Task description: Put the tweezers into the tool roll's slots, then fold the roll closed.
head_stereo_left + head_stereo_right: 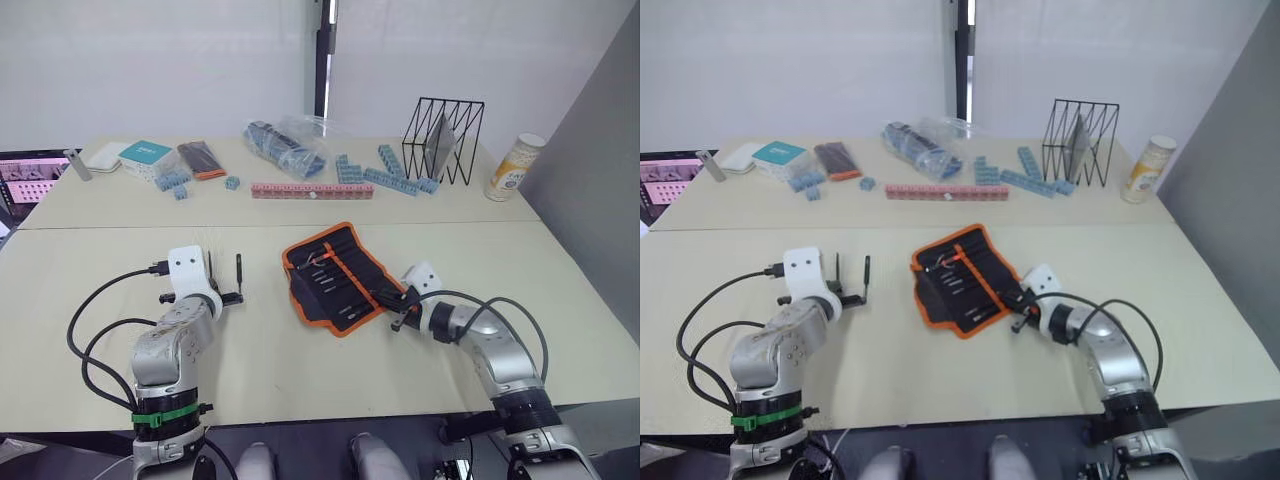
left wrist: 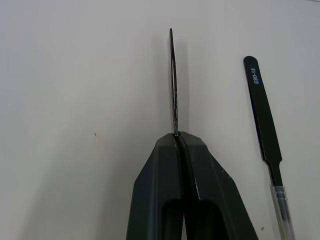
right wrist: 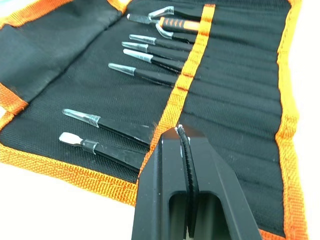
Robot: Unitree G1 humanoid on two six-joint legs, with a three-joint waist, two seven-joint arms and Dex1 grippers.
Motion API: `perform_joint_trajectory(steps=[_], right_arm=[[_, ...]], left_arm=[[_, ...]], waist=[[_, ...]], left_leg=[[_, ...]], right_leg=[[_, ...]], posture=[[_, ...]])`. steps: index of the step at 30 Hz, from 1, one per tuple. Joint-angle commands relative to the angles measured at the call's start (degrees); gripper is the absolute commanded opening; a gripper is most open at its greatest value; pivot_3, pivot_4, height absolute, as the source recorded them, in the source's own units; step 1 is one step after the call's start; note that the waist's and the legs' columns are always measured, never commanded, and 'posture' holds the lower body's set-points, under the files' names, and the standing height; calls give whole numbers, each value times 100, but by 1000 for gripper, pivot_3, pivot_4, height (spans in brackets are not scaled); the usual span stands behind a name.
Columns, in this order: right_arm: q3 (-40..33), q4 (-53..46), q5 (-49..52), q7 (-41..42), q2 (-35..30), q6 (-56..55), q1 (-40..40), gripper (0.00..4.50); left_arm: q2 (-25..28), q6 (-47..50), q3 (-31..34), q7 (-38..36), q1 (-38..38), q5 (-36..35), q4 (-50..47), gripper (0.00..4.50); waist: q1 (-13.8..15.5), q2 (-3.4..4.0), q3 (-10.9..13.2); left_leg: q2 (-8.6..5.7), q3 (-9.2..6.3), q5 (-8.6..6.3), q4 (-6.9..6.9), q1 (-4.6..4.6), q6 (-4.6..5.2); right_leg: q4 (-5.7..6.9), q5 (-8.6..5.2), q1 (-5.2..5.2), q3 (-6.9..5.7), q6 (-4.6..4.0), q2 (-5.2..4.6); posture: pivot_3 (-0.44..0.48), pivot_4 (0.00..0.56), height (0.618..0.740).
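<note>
Roll (image 1: 337, 276) lies open and flat on the near table (image 1: 300, 360), centre-right, tilted, orange binding all round. Slots (image 3: 235, 95) run along its inner face beside the orange strip. Several tweezers (image 3: 135, 73) are seated in them, tips sticking out toward the flap; an orange-handled tool (image 3: 175, 24) sits at the far end of the row.

Left gripper (image 2: 176, 137), left of the roll and well apart from it: fingers pressed together, pinching one thin black tweezer (image 2: 173, 80) edge-on, which sticks straight out past the tips. Another tweezer (image 2: 263, 120), marked ESD-13, lies flat on the table just beside it, not touching.

Right gripper (image 3: 184, 137) is at the roll's near-right edge, over the orange strip, fingers pressed together; can't tell if anything is between them.

Far table: pink block row (image 1: 311, 190), blue blocks (image 1: 385, 172), plastic bag (image 1: 285, 145), black wire rack (image 1: 443, 140), white bottle (image 1: 515, 167), dark orange-ended case (image 1: 201, 160), teal box (image 1: 146, 153).
</note>
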Motion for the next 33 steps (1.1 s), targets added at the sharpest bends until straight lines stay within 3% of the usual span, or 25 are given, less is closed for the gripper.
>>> perform_joint_trajectory(steps=[1,11,16,29,30,33], right_arm=[[-187,-378,211,-59,6,72,-61,0],[-142,-633,249,-188,-13,253,-13,0],[-126,-710,271,-215,-3,298,37,0],[-117,-722,300,-200,28,324,36,0],[-113,-724,299,-197,28,326,38,0],[-101,-728,291,-196,29,334,38,0]], left_arm=[[257,-466,112,-334,-37,-22,-132,38],[575,-49,-107,-1028,139,-298,-210,38],[687,377,121,-1452,245,-735,-416,38],[905,120,44,-1684,451,-734,-688,4250],[905,123,-6,-1680,447,-713,-682,4487],[1003,95,-233,-1734,446,-624,-649,4487]], waist=[[13,-1,0],[34,0,0],[20,-1,1],[31,-1,1],[32,-1,1],[26,-1,1]], left_leg=[[0,0,0,0,-6,0],[-1,-3,0,-3,-61,0],[0,-2,0,-4,-56,0],[0,-2,0,-3,-57,0],[0,-2,0,-2,-57,0],[0,-2,0,-2,-57,0]], right_leg=[[0,0,-5,0,0,0],[-3,1,-55,0,2,-1],[1,0,-55,0,1,-1],[0,1,-54,0,1,-1],[0,1,-54,-1,1,-1],[0,1,-54,0,1,-1]], posture=[[0,150,737],[0,150,737],[0,150,737],[0,150,737],[0,150,737],[0,150,737]])
